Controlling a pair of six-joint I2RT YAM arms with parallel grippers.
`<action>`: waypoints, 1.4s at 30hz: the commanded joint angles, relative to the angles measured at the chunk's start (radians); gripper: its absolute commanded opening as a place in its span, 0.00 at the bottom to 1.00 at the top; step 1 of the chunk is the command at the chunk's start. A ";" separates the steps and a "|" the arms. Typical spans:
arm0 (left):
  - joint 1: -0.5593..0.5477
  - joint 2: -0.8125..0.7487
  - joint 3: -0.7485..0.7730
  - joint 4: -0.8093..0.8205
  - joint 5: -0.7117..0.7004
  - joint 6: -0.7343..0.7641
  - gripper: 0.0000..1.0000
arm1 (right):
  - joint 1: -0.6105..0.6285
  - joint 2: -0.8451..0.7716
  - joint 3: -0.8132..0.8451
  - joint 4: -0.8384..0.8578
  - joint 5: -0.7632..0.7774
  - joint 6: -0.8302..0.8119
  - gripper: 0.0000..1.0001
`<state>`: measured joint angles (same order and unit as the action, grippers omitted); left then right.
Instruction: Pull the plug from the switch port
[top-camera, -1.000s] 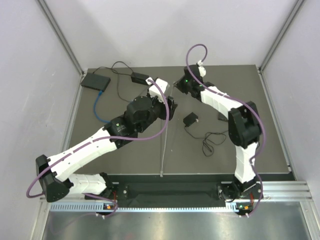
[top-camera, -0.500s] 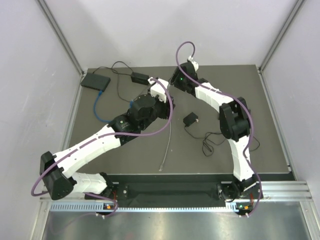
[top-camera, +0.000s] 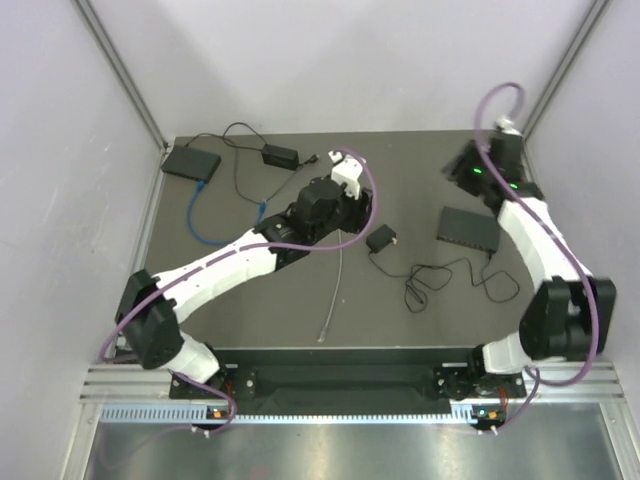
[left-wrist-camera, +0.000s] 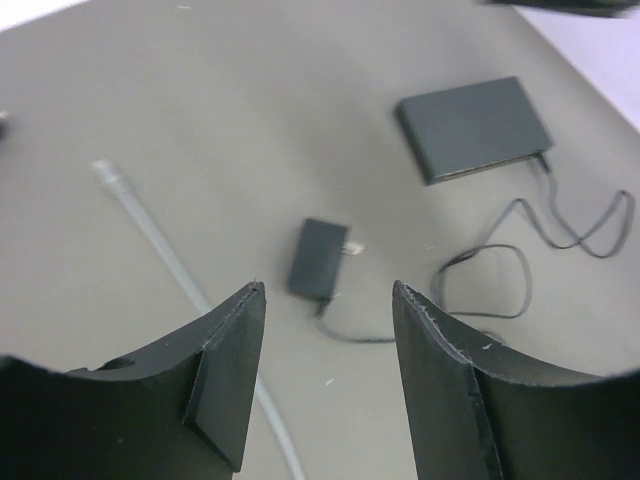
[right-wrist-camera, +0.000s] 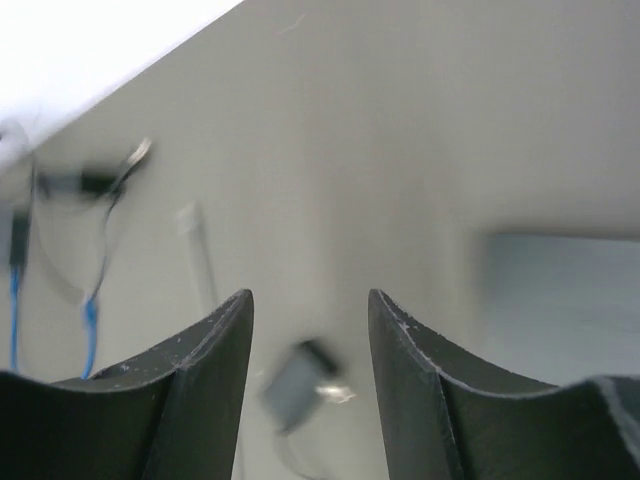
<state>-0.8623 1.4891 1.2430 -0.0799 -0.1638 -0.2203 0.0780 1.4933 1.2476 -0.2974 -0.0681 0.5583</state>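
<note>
A dark grey worktop (top-camera: 250, 310) sits between pale lilac walls (top-camera: 60, 150) and carries loose electronics. In its far left corner lies one flat black box (top-camera: 191, 162), with one blue cable (top-camera: 200, 218) looping from the box's near edge toward the middle. Just right of it, along the far edge, rests a black power brick (top-camera: 280, 156). The left gripper (left-wrist-camera: 328, 325) hovers over the middle of the worktop, its jaws spread and nothing between them. One grey network cable (top-camera: 335, 290) runs below it toward the near edge. The cable's plug (top-camera: 323, 336) lies free on the surface there, well apart from the switch. Right of the cable sits a second, smaller plug-in adapter (top-camera: 381, 239). Its thin black cord (top-camera: 430, 280) coils across to the single network switch (top-camera: 468, 228), which lies flat near the right edge. The right gripper (right-wrist-camera: 310, 300) hangs above the far right corner, jaws parted and empty.
</note>
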 joint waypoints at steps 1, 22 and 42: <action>0.005 0.078 0.082 0.106 0.102 -0.037 0.59 | -0.157 -0.088 -0.151 -0.040 -0.079 -0.072 0.49; 0.005 0.632 0.432 0.216 0.395 -0.048 0.60 | -0.601 0.004 -0.387 0.128 -0.246 -0.153 0.64; 0.005 0.740 0.489 0.288 0.359 -0.005 0.59 | -0.397 0.174 -0.281 0.242 -0.371 -0.150 0.47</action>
<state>-0.8616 2.2002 1.6882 0.1368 0.2211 -0.2596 -0.3519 1.6886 0.9009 -0.0784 -0.4435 0.4263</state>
